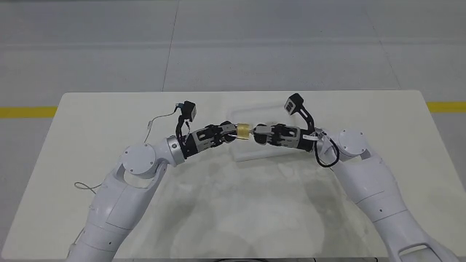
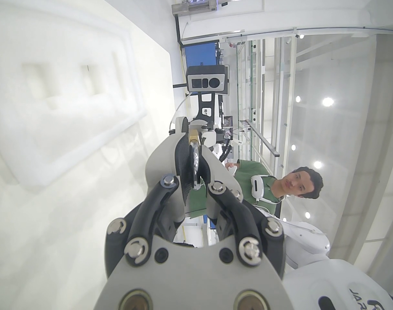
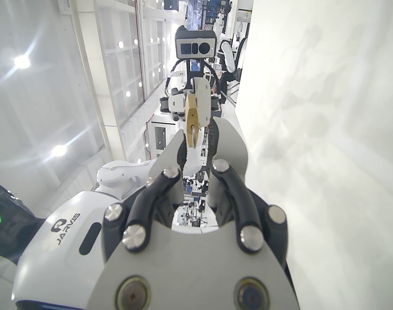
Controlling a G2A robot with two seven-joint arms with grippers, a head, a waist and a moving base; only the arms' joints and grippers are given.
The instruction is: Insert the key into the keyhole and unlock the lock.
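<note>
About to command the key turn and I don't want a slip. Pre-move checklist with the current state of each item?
1. Hold: left gripper shut on the shackle of the lock: ok.
2. Keyhole end faces the right gripper: ok.
3. The key sits at the keyhole: ok. Insertion depth: cannot tell.
4. Grip of the right gripper on the key: cannot tell.
5. The lock is held in the air over the foam tray: ok.

Finding no readable text, label, number or sign on the brass padlock [image 3: 192, 120], on the white foam tray [image 2: 70, 124] or on the surface [image 1: 378, 109].
</note>
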